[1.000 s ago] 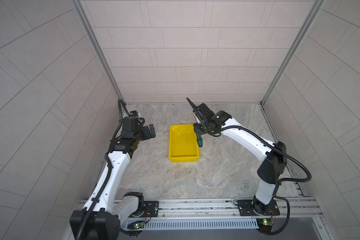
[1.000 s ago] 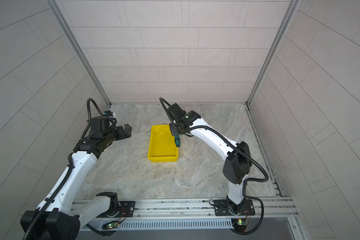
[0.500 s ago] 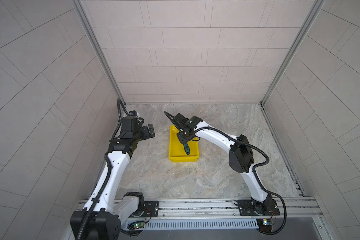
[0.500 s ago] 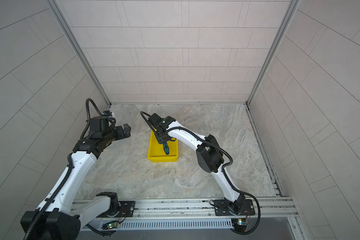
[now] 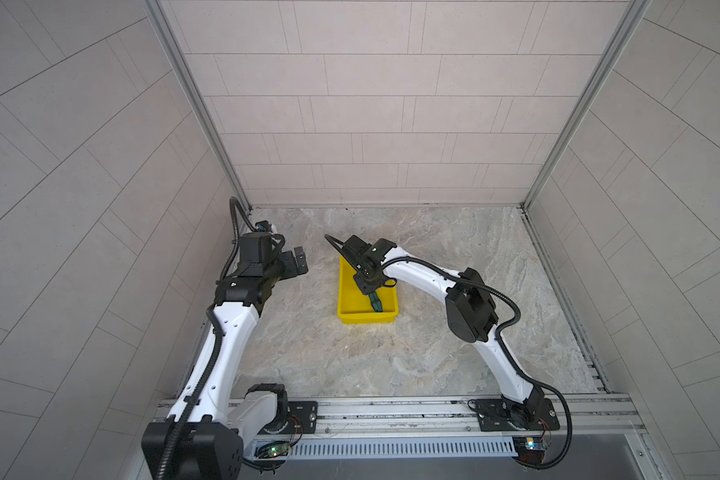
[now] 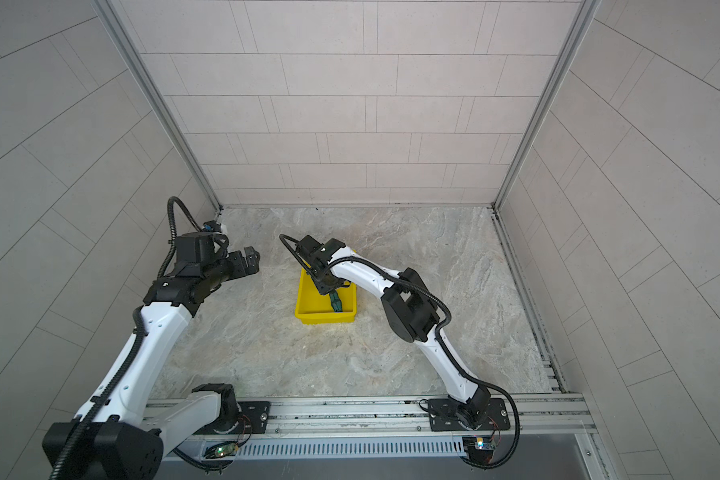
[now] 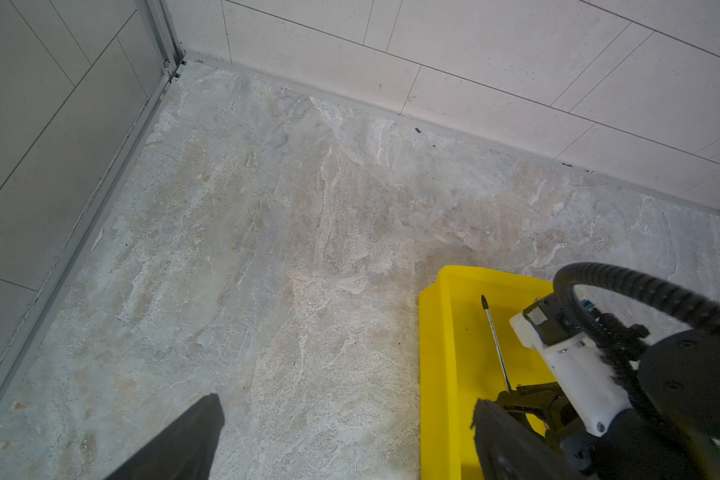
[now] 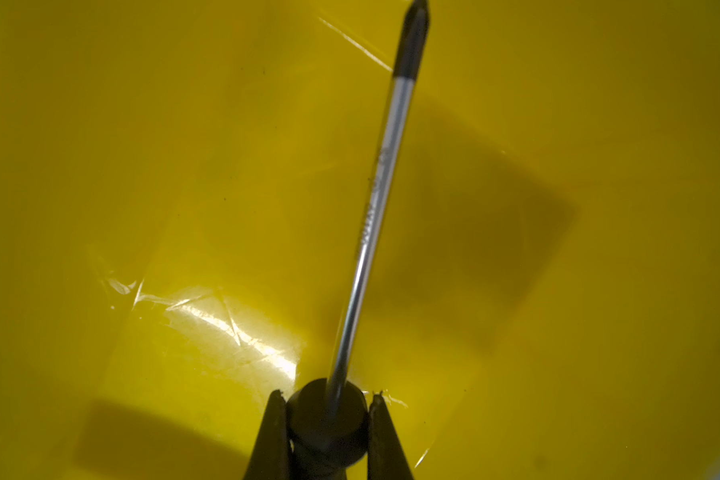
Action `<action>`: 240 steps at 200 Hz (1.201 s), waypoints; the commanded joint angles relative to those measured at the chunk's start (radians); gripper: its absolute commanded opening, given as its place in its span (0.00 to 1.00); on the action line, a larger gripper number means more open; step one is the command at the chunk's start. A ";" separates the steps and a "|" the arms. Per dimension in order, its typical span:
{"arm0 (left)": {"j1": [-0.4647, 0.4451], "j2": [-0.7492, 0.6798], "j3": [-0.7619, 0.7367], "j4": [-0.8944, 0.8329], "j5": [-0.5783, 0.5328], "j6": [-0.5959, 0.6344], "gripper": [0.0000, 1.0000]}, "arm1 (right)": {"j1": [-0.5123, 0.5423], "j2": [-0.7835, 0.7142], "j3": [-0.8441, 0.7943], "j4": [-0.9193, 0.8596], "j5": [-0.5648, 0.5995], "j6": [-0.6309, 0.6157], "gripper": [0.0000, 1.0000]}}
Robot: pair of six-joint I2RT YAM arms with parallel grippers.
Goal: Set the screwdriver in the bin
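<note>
The tabletop [image 5: 433, 357] is a flat slab with a marbled grey and beige stone look, with pale streaks running across it. Tiled walls [image 5: 371, 124] close it in at the back and on both sides, and a metal rail [image 5: 391, 411] runs along its near edge. A yellow bin [image 5: 366, 323] lies flat on it near the middle, a little to the left. Its long sides run front to back, and its short near wall is well apart from the rail.

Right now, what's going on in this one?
The right gripper is shut on the screwdriver, holding it down in the yellow bin with its tip toward the far end. It is not yet released. The left gripper hangs open, apart from the bin on its left, holding nothing.
</note>
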 commanded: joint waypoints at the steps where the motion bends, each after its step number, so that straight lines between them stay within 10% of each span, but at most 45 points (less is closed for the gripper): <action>1: 0.006 -0.020 -0.006 0.013 -0.001 -0.004 1.00 | 0.008 0.020 0.015 0.001 0.017 -0.011 0.07; 56: 0.006 -0.018 -0.008 0.013 -0.005 -0.003 1.00 | 0.010 0.033 0.022 0.012 0.012 -0.015 0.19; 109: 0.005 -0.019 -0.011 0.013 -0.013 -0.001 1.00 | 0.011 0.009 0.073 -0.030 0.013 -0.031 0.52; 240: 0.006 -0.101 -0.120 0.095 0.054 0.122 1.00 | -0.038 -0.519 -0.178 -0.006 0.176 -0.139 0.62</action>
